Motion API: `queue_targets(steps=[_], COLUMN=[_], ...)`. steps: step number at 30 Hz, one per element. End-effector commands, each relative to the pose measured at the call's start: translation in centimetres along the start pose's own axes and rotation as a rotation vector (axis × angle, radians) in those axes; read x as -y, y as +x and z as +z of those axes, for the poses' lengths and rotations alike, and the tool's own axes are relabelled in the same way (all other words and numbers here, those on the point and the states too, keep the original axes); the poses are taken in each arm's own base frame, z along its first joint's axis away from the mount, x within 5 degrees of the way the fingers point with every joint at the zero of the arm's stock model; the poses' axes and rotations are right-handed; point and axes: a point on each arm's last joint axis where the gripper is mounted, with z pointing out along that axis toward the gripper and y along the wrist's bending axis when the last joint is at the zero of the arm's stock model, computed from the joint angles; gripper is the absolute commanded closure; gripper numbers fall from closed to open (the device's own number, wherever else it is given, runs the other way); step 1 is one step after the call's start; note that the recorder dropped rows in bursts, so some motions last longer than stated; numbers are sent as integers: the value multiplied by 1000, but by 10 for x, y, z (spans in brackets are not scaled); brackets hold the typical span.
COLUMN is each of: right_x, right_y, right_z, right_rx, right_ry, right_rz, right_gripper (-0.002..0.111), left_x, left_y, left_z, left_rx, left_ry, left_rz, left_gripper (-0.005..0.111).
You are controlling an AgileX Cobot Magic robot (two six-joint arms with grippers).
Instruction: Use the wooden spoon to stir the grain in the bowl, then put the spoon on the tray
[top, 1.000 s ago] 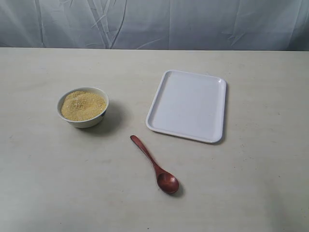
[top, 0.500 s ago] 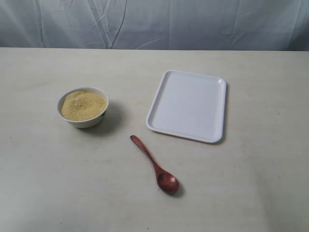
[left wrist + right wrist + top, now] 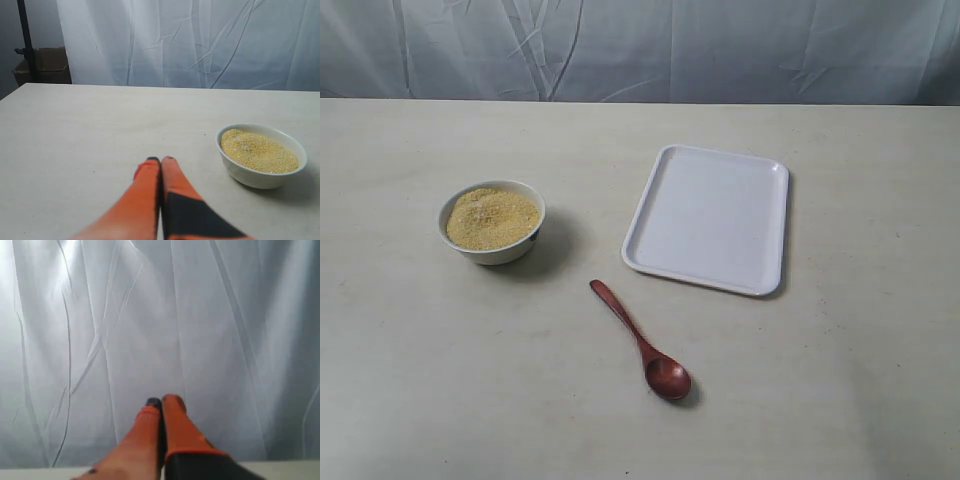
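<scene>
The bowl (image 3: 501, 254) stands on the left part of the pale worktop (image 3: 840, 380), filled almost to its rim with a low mound of the grain (image 3: 492, 218). The tray (image 3: 705, 284) lies flat to the right of the bowl and a little farther back, well apart from it, its long sides running near to far with a slight slant. The wooden spoon (image 3: 638, 338) lies on the worktop nearer than both, between them in left-right terms. Its handle tip points far-left toward the bowl, and its scoop sits near-right, hollow side up. The spoon touches neither bowl nor tray.

The left hand (image 3: 160, 161) is clenched, its two orange fingers pressed together with nothing between them. It is held well above bare worktop, with the bowl beyond its fingertips and off to one side, clear of them. The right hand (image 3: 161, 401) is likewise clenched on nothing, its fingers meeting at the tips and pointing at the creased white curtain (image 3: 640, 50) that hangs behind the far edge of the worktop. A brown cardboard box (image 3: 47, 65) sits beyond the worktop's far-left corner.
</scene>
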Motion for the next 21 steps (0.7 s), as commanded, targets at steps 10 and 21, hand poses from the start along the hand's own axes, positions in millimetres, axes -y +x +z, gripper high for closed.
queue_targets(steps=[10,21], right_x=[-16,-99], right_y=[-12,24], right_z=[103,181], right_rx=[-972,-1401], right_ry=[-104,-463], right_rz=[78,-23], right_gripper=[109,109], left_x=[0,0], left_y=[0,0], left_z=[0,0], left_rx=[9,7], left_ry=[1,1], left_rz=[0,0], left_gripper=[107,107])
